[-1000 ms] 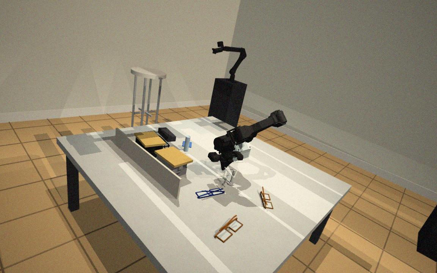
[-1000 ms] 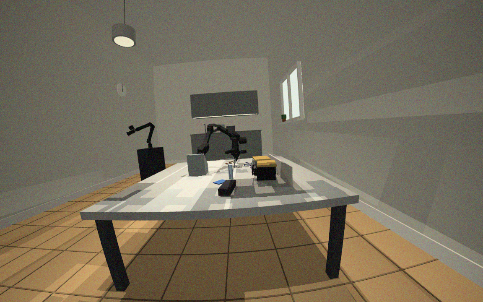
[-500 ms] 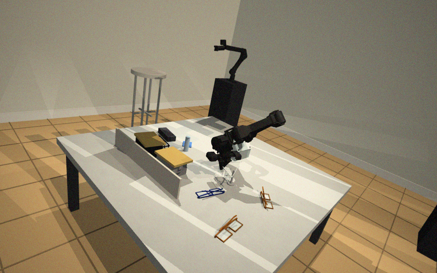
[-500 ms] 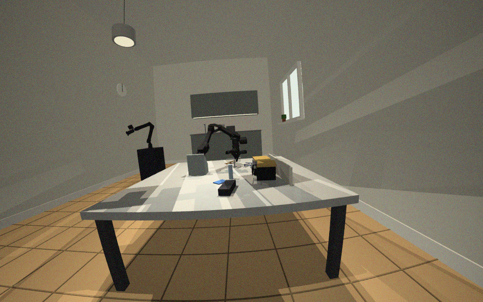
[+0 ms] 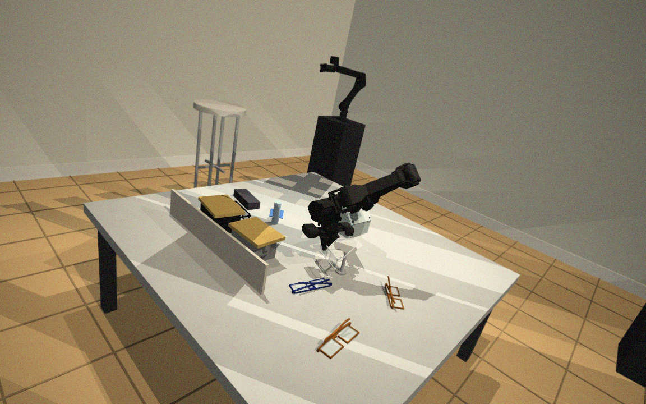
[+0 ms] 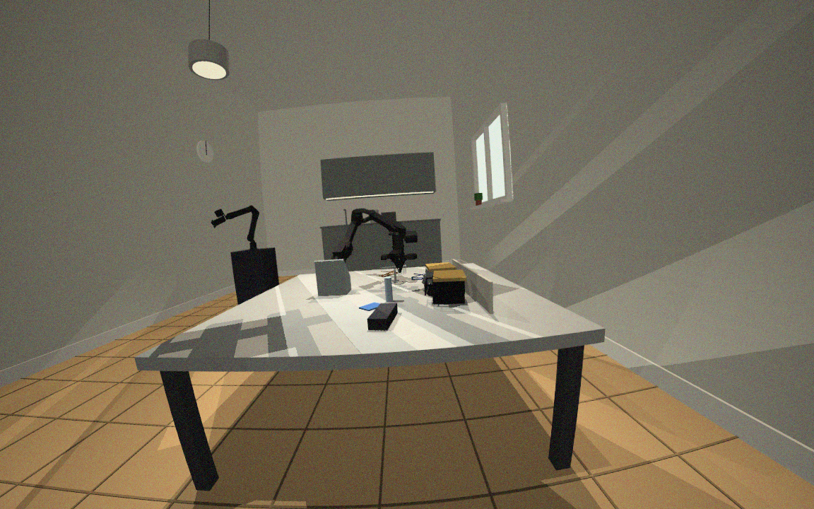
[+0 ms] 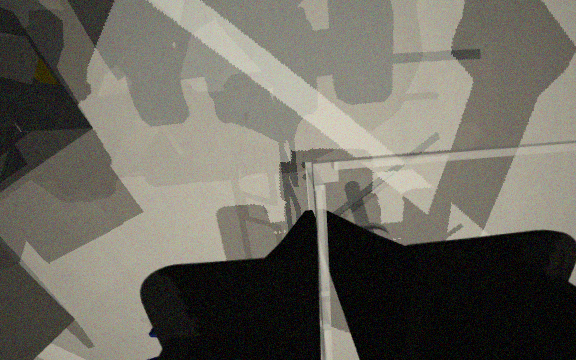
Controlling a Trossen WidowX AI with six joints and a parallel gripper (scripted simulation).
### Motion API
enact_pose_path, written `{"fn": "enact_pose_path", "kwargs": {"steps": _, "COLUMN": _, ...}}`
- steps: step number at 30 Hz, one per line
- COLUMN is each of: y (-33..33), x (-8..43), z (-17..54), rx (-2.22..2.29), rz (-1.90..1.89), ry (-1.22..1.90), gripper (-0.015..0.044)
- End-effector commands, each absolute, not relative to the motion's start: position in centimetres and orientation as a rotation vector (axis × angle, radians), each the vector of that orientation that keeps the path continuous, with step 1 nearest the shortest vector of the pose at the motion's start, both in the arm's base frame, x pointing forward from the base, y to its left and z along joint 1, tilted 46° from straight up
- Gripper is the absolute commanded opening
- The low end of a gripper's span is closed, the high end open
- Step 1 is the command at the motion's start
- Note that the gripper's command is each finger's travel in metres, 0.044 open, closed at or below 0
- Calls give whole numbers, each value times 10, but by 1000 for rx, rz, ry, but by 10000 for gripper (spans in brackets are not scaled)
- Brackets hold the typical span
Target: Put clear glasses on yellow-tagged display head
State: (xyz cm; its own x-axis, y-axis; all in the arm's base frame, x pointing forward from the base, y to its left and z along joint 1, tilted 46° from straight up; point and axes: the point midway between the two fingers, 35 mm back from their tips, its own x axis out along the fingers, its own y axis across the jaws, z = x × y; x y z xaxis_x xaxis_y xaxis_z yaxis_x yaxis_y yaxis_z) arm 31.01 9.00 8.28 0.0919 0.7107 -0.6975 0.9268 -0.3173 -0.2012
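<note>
My gripper (image 5: pixel 324 248) (image 6: pixel 400 270) (image 7: pixel 314 218) is shut on the clear glasses (image 7: pixel 468 154). One thin clear bar passes between the fingertips and another runs off to the right in the wrist view. In the top view the glasses hang below the fingers, above the table beside a small post. Two display heads stand under gold slabs along the grey panel: a grey nearer one (image 5: pixel 266 251) and a black farther one (image 5: pixel 208 213) (image 6: pixel 448 292). Thin dark glasses (image 5: pixel 247 214) are at the black head. Neither tag can be read clearly. The gripper is away from both heads.
The small post (image 5: pixel 344 261) stands close to the held glasses. Blue glasses (image 5: pixel 310 285) and two brown pairs (image 5: pixel 336 338) (image 5: pixel 393 297) lie nearer. A pale cylinder (image 5: pixel 276 213) (image 6: pixel 388 290), a dark box (image 5: pixel 246 198) (image 6: pixel 382 315) and the panel (image 5: pixel 215 246) (image 6: pixel 476 285) are behind.
</note>
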Motion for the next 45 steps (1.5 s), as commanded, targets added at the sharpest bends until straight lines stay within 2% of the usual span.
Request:
{"fn": "enact_pose_path", "kwargs": {"steps": 1, "y": 87, "x": 313, "z": 81, "rx": 2087, "rz": -1049, "ry": 1623, "gripper": 0}}
{"fn": "enact_pose_path", "kwargs": {"steps": 45, "y": 60, "x": 313, "z": 54, "rx": 2085, "rz": -1050, "ry": 1622, "gripper": 0}}
